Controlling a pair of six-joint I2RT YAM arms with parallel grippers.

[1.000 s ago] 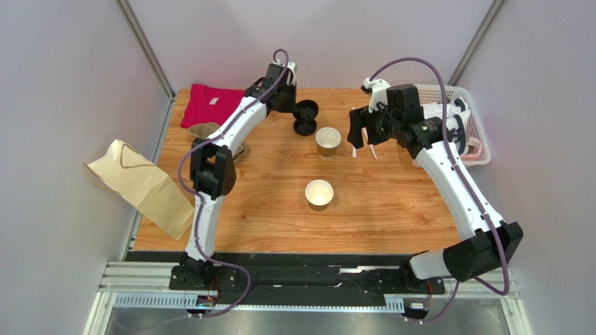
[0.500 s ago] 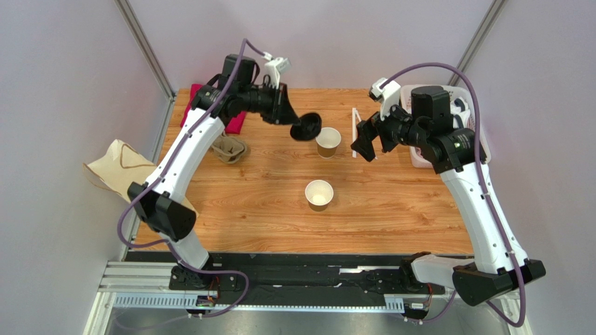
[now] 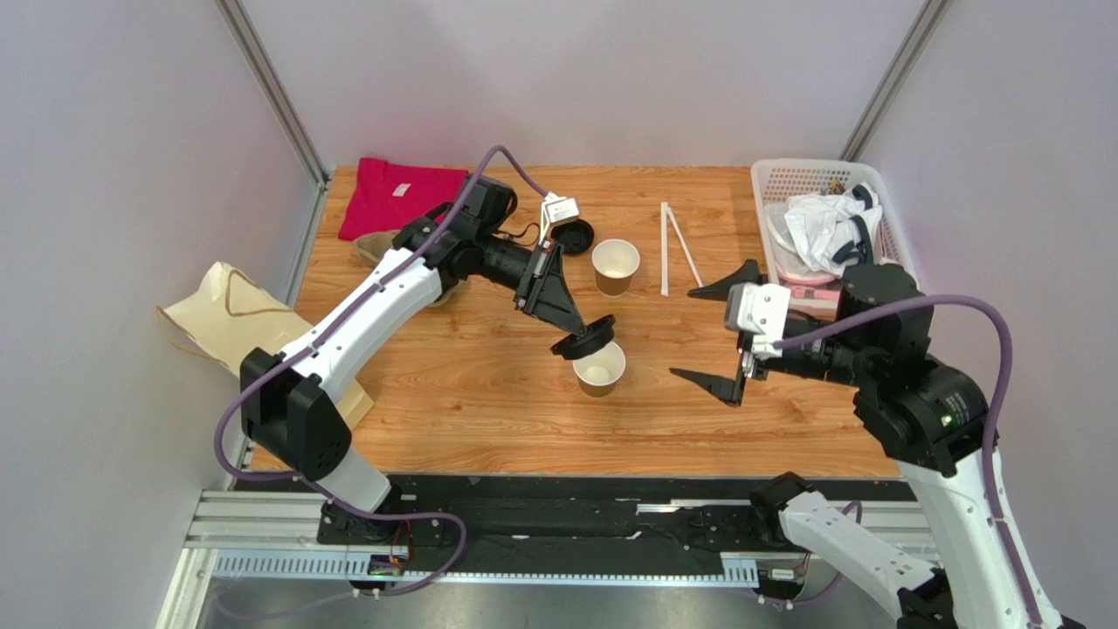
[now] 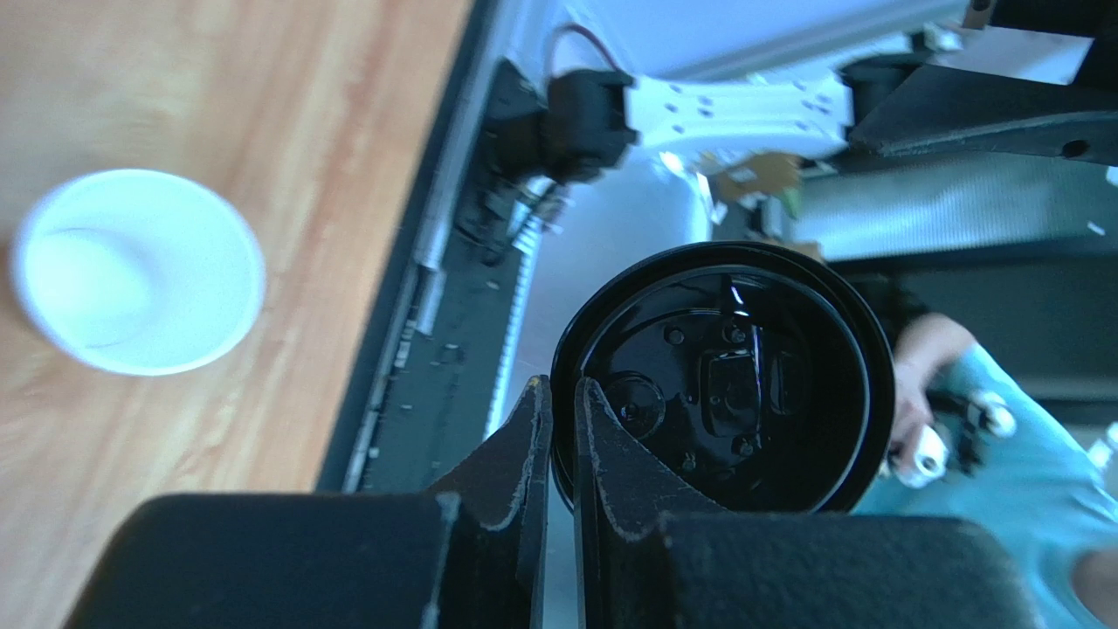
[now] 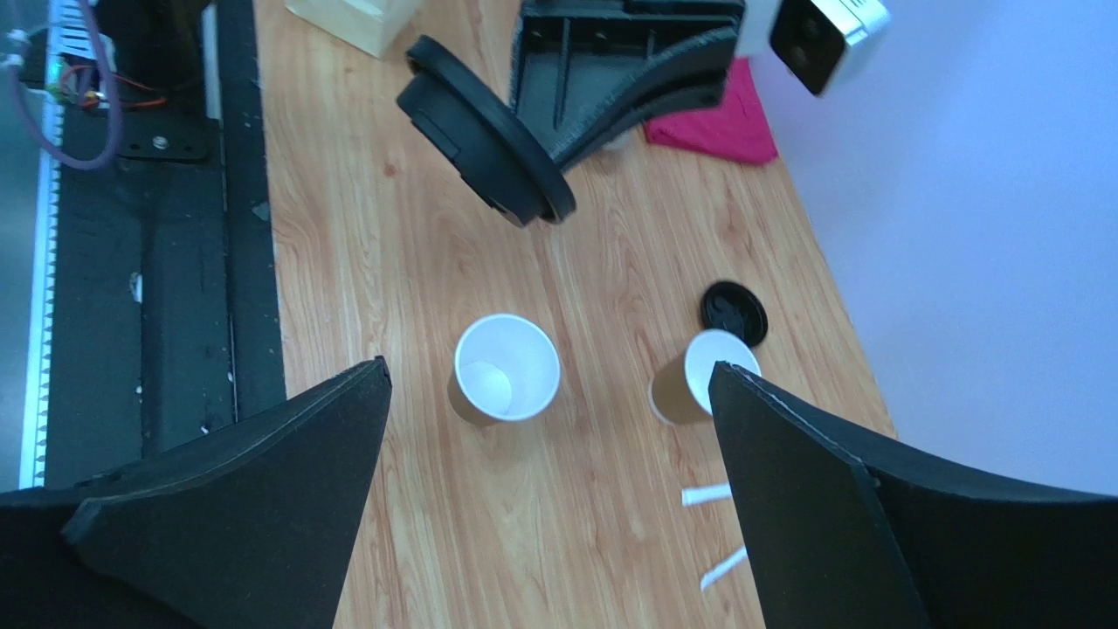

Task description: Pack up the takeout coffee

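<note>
Takeout coffee cup (image 3: 599,367) stood upright and open near the middle of the worktop (image 3: 459,393), white inside showing, lid not yet on it. You had the left gripper (image 3: 567,328) with its jaws pinching the rim of the black lid (image 3: 587,341). The lid hung tilted in the air, just above and to the left of the cup; the right wrist view showed it apart from the rim. Your right gripper (image 3: 686,333) hovered to the right of the cup, jaws spread wide, holding nothing. A second open cup (image 3: 616,266) stood farther back, with a loose lid (image 3: 572,240) flat on the worktop just beside it, on its left. Two white straws (image 3: 676,249) lay to its right. Paper bag (image 3: 263,347) lay at the left edge, partly off the worktop. Red cloth (image 3: 394,197) lay in the far left corner. White basket (image 3: 820,167) sat in the far right corner, crumpled white material inside.
</note>
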